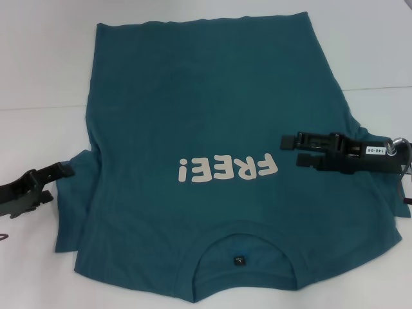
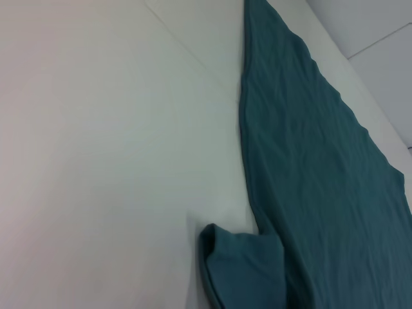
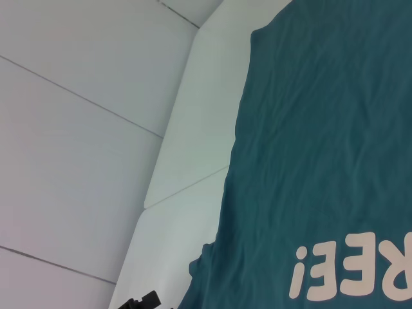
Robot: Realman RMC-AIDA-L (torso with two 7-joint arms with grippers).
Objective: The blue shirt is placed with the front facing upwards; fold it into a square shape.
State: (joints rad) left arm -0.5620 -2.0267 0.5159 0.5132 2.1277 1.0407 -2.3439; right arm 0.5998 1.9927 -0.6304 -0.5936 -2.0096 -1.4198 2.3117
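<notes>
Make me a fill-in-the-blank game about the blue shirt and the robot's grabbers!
1. The cream letters on the blue shirt spell ____.
2. The right gripper hovers above the shirt, and its fingers are ____.
3. The left gripper sits at the shirt's ____ edge, near the sleeve.
4. The table under the shirt is ____ in colour.

Missing words: FREE!; open; left; white

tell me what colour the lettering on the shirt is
Cream, off-white lettering on the blue shirt; it shows best in the head view.
</notes>
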